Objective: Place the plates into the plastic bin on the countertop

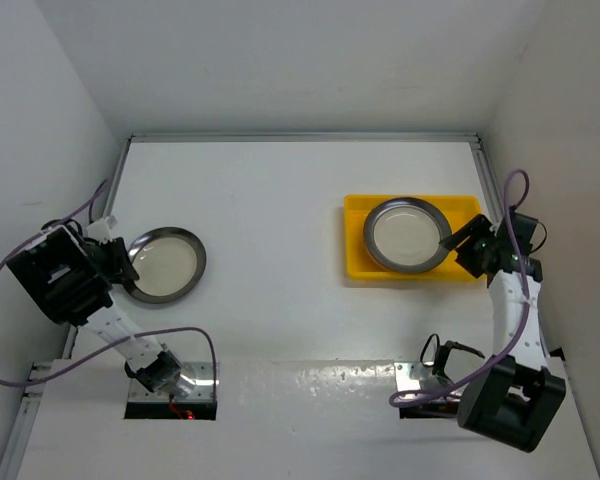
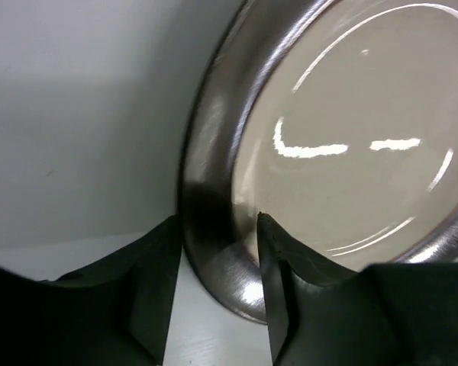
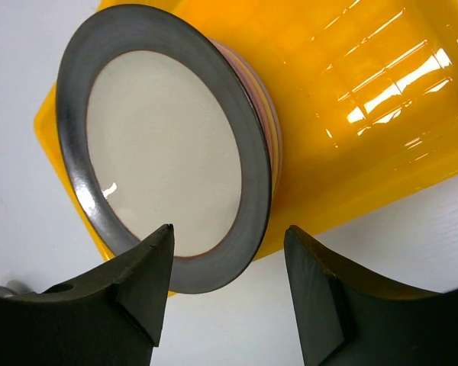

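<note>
A steel-rimmed plate [image 1: 165,264] lies at the left of the white countertop [image 1: 280,200]. My left gripper [image 1: 128,262] is at its left edge. In the left wrist view the gripper [image 2: 219,221] has one finger outside the shiny rim and one finger [image 2: 290,274] on the plate [image 2: 351,145], closing on the rim. The yellow plastic bin [image 1: 358,262] at the right holds a stack of plates, with a steel-rimmed plate [image 1: 405,235] on top. My right gripper [image 1: 450,240] is open and empty by the stack's right edge. The right wrist view shows that gripper [image 3: 229,232], the top plate [image 3: 160,145], pink and orange plate edges [image 3: 271,145] beneath it, and the bin [image 3: 366,91].
White walls close in the counter on the left, back and right. A metal strip [image 1: 300,136] runs along the back edge. Purple cables [image 1: 180,335] loop near both arm bases at the near edge. The bin's right end [image 3: 382,69] holds no plates.
</note>
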`<state>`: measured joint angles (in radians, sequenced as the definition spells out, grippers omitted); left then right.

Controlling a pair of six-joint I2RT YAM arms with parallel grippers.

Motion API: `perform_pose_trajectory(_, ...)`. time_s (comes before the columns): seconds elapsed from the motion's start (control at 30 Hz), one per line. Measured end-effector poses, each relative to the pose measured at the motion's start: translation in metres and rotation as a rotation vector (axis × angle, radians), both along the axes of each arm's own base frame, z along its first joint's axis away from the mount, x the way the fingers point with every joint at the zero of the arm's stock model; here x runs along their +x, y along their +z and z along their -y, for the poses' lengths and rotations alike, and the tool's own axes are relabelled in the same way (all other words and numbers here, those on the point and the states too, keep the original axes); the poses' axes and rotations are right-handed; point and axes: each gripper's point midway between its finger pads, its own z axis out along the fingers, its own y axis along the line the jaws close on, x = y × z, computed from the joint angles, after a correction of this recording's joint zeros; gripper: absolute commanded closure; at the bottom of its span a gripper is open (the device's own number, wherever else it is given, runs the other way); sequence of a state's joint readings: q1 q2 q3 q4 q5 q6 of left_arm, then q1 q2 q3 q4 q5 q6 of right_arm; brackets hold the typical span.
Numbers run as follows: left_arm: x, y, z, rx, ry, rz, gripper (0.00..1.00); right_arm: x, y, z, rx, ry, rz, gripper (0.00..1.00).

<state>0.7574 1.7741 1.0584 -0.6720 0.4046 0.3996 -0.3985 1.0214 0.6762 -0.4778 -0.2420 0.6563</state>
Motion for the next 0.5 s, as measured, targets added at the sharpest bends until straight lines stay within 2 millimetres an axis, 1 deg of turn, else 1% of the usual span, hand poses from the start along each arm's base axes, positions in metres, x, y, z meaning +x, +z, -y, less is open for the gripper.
perform_pose_trajectory(0.07, 0.005, -0.001, 0.008, -0.068, -0.070, 0.019, 0.63, 0.000, 0.006, 0.000, -0.007, 0.003, 0.016, 0.41)
perform_pose_trajectory(0.1, 0.009, -0.001, 0.012, -0.094, -0.108, 0.023, 0.79, 0.000, 0.010, 0.000, -0.011, 0.004, 0.024, 0.41)
perform_pose_trajectory(0.17, 0.017, 0.001, 0.025, -0.188, -0.146, 0.047, 0.95, 0.000, 0.018, 0.000, -0.023, 0.008, 0.043, 0.41)
perform_pose_trajectory(0.2, 0.021, 0.002, 0.038, -0.252, -0.172, 0.056, 1.00, 0.000, 0.024, 0.000, -0.030, 0.011, 0.056, 0.41)
perform_pose_trajectory(0.3, 0.020, 0.002, 0.077, -0.425, -0.235, 0.030, 1.00, 0.005, 0.040, -0.003, -0.057, 0.038, 0.100, 0.41)
perform_pose_trajectory(0.37, 0.019, 0.003, 0.100, -0.495, -0.277, 0.010, 1.00, 0.008, 0.049, -0.014, -0.064, 0.097, 0.135, 0.41)
perform_pose_trajectory(0.4, 0.020, 0.003, 0.109, -0.510, -0.305, 0.006, 1.00, 0.010, 0.052, -0.022, -0.066, 0.138, 0.152, 0.41)
perform_pose_trajectory(0.43, 0.021, 0.004, 0.117, -0.513, -0.336, 0.004, 1.00, 0.011, 0.055, -0.031, -0.063, 0.183, 0.166, 0.46)
perform_pose_trajectory(0.5, 0.029, 0.009, 0.131, -0.495, -0.409, 0.010, 1.00, 0.013, 0.058, -0.059, -0.050, 0.305, 0.194, 0.48)
